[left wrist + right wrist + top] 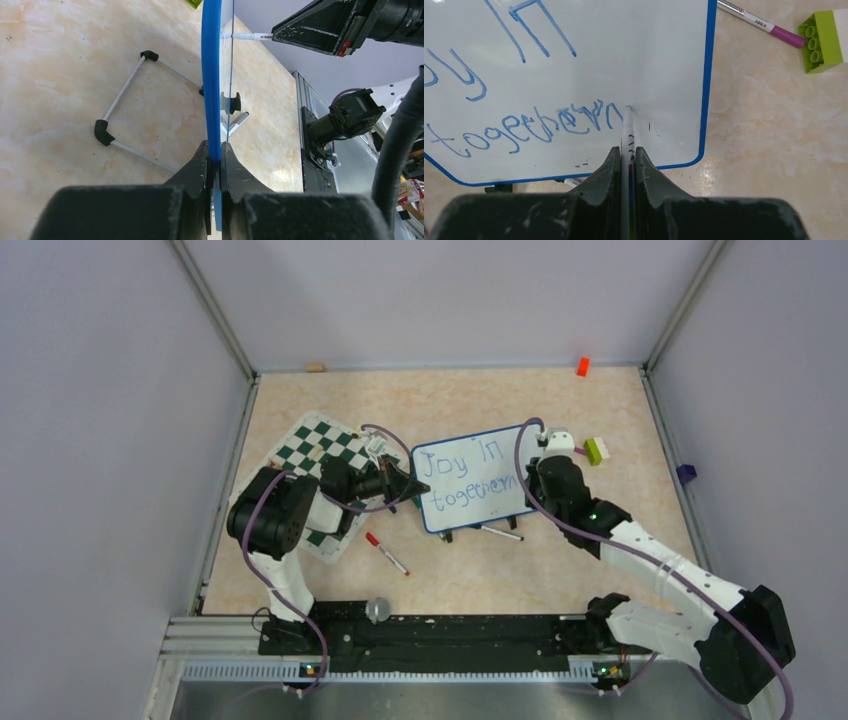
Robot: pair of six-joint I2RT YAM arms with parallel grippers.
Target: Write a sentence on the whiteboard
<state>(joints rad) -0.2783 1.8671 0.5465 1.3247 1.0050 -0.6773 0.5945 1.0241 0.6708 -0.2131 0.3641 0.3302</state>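
The whiteboard [470, 480] stands tilted on its feet mid-table, white with a blue frame. The sentence [465, 477] reads "Joy in" over "togethern" in blue. My left gripper [418, 487] is shut on the board's left edge; in the left wrist view the blue frame [211, 75] runs straight up from between the left gripper [216, 150]. My right gripper [535, 472] is shut on a white marker [627, 125]. The marker's tip touches the whiteboard [649, 55] just after the last "n" of the sentence [524, 127]. The right gripper [626, 150] hangs over the board's lower right corner.
A green-and-white chess mat [320, 455] lies under the left arm. A red-capped marker [386, 553] and another marker [498, 532] lie in front of the board. A green-and-white brick [597, 450] and a purple-capped marker [759, 24] lie right of it. An orange block [582, 366] sits at the back wall.
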